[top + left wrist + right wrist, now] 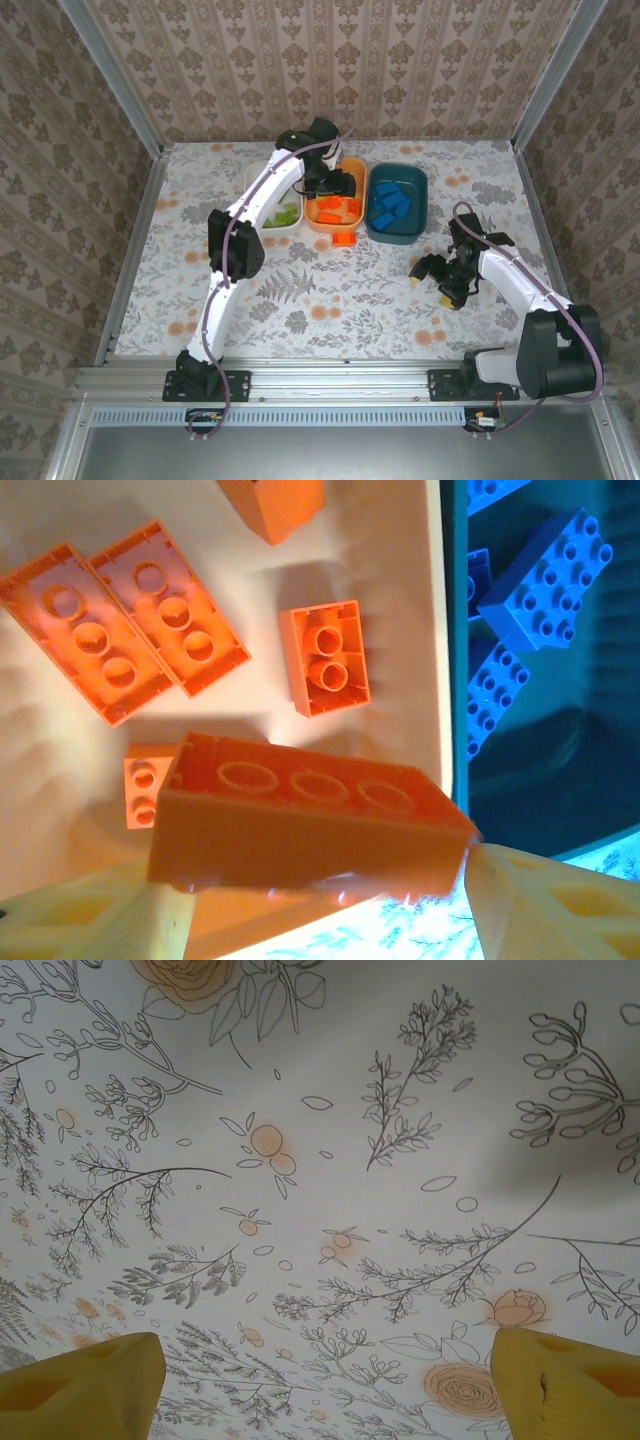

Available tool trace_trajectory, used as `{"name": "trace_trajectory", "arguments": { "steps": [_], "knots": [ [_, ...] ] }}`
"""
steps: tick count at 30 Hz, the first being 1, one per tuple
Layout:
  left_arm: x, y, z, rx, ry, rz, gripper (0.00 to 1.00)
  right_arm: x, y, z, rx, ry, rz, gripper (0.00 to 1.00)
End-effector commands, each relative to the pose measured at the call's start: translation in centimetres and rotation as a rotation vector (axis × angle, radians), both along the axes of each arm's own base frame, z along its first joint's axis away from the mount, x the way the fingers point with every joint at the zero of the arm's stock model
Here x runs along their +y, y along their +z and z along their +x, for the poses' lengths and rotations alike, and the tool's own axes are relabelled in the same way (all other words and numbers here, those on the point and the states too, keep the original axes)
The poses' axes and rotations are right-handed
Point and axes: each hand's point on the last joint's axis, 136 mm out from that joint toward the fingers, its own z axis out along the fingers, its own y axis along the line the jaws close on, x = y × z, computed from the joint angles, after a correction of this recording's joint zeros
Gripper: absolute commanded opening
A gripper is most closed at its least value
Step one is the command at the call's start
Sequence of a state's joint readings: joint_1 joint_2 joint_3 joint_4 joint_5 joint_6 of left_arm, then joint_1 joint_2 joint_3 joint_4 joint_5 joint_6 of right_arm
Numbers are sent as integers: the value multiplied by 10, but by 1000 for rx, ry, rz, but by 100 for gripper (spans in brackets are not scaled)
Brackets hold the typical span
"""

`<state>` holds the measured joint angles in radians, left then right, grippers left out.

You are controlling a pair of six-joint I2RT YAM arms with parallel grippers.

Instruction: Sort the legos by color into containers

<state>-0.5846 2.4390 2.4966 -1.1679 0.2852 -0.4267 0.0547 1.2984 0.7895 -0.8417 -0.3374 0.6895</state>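
one orange brick (272, 505) is cut off at the picture's edge; a small orange brick (143, 782) lies half hidden behind the long orange brick (300, 825).

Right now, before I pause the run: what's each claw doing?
Left claw: orange Lego brick in it; gripped or loose, cannot tell.
Right claw: open, empty.

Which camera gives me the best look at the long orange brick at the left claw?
Left wrist: the orange brick is close-up, underside tubes visible. Top external has the left claw covering it; right wrist faces tablecloth.
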Motion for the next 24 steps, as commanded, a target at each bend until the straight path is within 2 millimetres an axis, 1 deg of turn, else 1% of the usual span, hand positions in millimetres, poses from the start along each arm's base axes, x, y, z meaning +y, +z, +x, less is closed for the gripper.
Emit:
{"name": "trace_trajectory", "arguments": {
  "steps": [1, 9, 12, 15, 19, 23, 24],
  "knots": [
    [4, -4, 3, 29, 26, -4, 79, 3, 5, 3, 8, 24, 23, 86],
    [7, -5, 9, 25, 38, -14, 82, 2, 4, 6, 18, 26, 21, 86],
    [8, -2, 11, 19, 41, -21, 83, 1, 4, 7, 17, 22, 19, 86],
    [9, 3, 12, 2, 33, -18, 86, 2, 6, 11, 6, 7, 21, 87],
    [16, 16, 8, -25, 14, 2, 88, 7, 8, 19, -17, -16, 35, 87],
    [29, 26, -2, -53, -4, 34, 90, 21, 10, 26, -34, 2, 34, 87],
    [33, 25, -7, -53, -8, 43, 90, 25, 10, 27, -38, 14, 30, 87]
  ]
}}
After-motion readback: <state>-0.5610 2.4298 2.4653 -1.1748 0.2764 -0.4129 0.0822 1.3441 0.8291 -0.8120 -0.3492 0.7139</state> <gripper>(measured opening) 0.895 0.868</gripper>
